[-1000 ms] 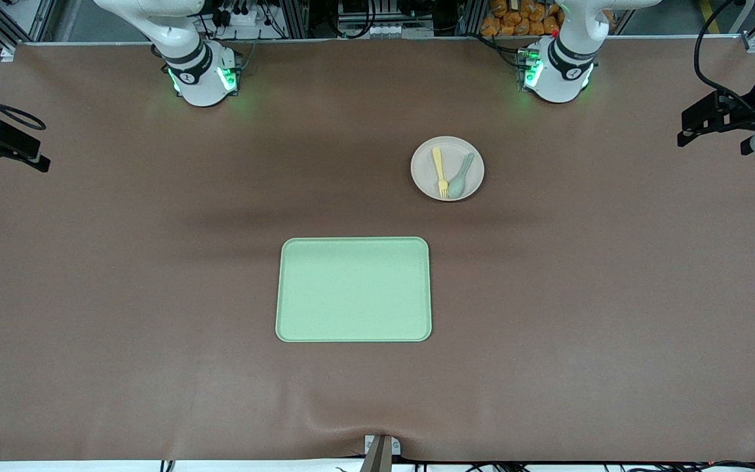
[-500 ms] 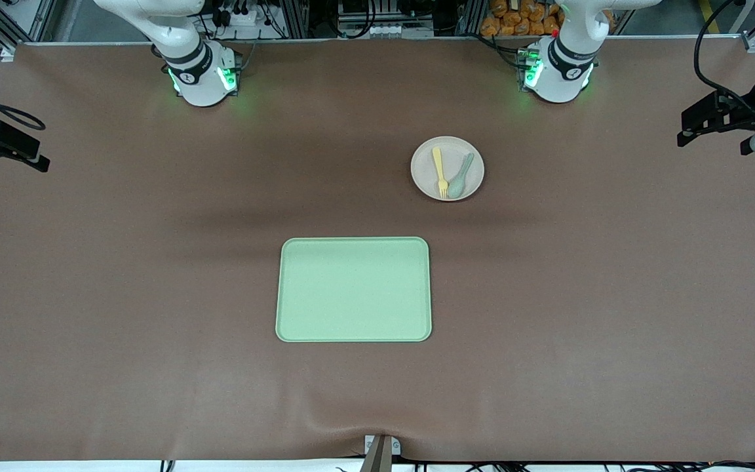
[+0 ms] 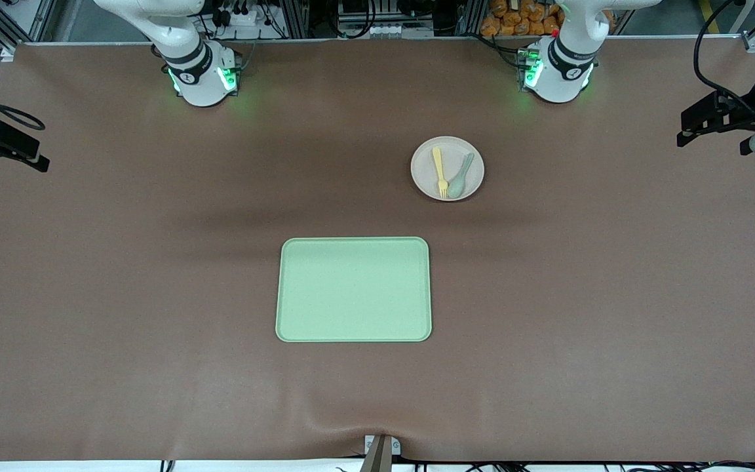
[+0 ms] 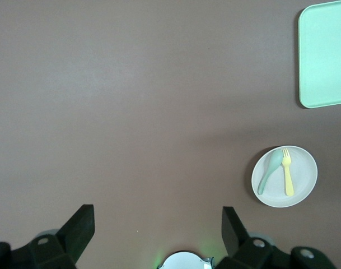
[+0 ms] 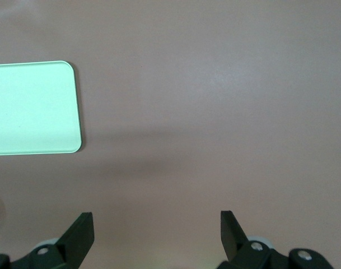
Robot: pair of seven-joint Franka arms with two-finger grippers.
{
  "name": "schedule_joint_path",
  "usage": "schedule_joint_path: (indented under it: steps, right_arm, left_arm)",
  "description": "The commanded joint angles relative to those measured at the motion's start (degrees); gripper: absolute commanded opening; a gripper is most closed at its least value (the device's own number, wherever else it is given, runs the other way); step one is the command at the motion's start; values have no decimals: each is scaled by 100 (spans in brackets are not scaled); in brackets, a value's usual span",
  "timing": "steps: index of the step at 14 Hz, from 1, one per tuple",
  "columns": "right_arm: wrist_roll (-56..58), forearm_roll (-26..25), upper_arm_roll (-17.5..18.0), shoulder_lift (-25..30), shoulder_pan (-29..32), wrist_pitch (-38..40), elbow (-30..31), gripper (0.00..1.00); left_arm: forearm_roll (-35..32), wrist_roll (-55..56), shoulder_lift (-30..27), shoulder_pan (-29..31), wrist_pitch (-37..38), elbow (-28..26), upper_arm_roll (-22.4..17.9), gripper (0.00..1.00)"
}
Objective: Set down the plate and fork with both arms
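Nothing is shifting since the earlier frames, so the task is not yet starting. The right gripper point(image 5: 153, 238) is waiting high over bare table, fingers spread and empty. The tray point(image 3: 353, 289) is lying with open room on every edge. The fork point(image 3: 440, 170) is resting on the plate point(image 3: 426, 182) beside a spoon point(image 3: 460, 178), toward the left arm's end. The left gripper point(image 4: 156, 235) is hanging spread, empty, above.

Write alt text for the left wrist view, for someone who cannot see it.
Seen from high above a brown table, a small round plate holds a yellow fork and a grey-green spoon side by side. A light-green tray lies apart from the plate at the picture's edge. The left pincer hangs open and empty over bare table.
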State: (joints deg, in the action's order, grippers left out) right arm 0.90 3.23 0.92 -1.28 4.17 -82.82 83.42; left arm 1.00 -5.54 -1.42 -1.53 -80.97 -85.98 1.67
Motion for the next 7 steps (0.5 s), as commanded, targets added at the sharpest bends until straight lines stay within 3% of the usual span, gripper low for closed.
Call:
schedule_joint_path:
  steps: [1, 7]
  right_arm:
    - [77, 81, 66, 14, 128, 47, -19, 100]
    - [77, 81, 66, 14, 137, 64, -19, 100]
  left_arm:
    - [85, 62, -7, -5, -41, -24, 0, 100]
    - [85, 53, 37, 4, -50, 20, 0, 100]
